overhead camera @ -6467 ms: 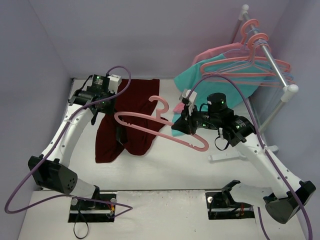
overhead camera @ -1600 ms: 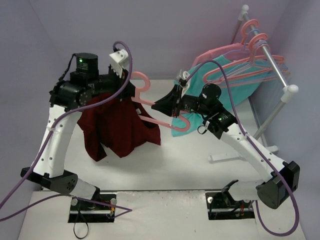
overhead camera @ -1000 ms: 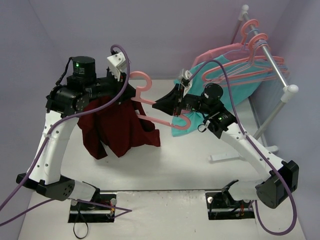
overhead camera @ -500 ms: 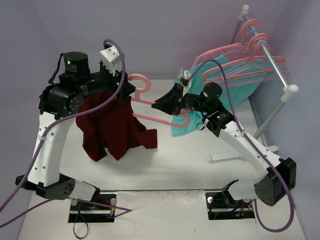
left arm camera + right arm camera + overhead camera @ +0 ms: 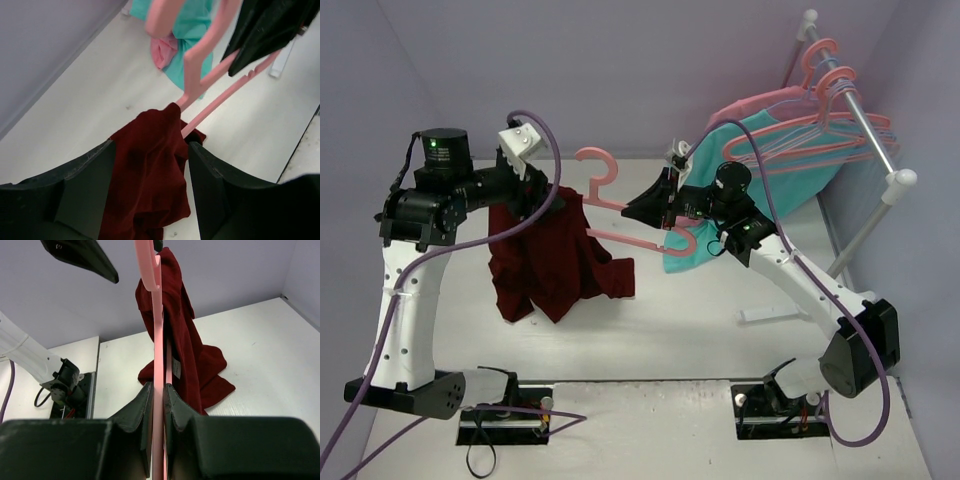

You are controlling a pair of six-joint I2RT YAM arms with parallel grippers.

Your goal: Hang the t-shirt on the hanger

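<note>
The salmon-pink hanger [image 5: 610,204] is held up in the air, its hook [image 5: 597,163] pointing up. My right gripper [image 5: 632,208] is shut on its frame; in the right wrist view the pink hanger [image 5: 157,340] runs straight up between my right gripper's [image 5: 157,386] closed fingers. The maroon t-shirt [image 5: 555,262] hangs draped over the hanger's left end, its white tag [image 5: 176,367] showing. My left gripper [image 5: 542,203] stands open just left of the shirt's top. In the left wrist view the t-shirt [image 5: 150,185] shows between its spread fingers [image 5: 85,190].
A clothes rack [image 5: 860,115] stands at the back right with several pink hangers, a teal garment [image 5: 770,150] and a pink garment [image 5: 745,106]. Its white foot [image 5: 770,314] lies on the table. Purple walls close in on the left and the back.
My left gripper opened, let go of the t-shirt and drew back to the left. The shirt stays draped on the hanger, which my right gripper still holds.
</note>
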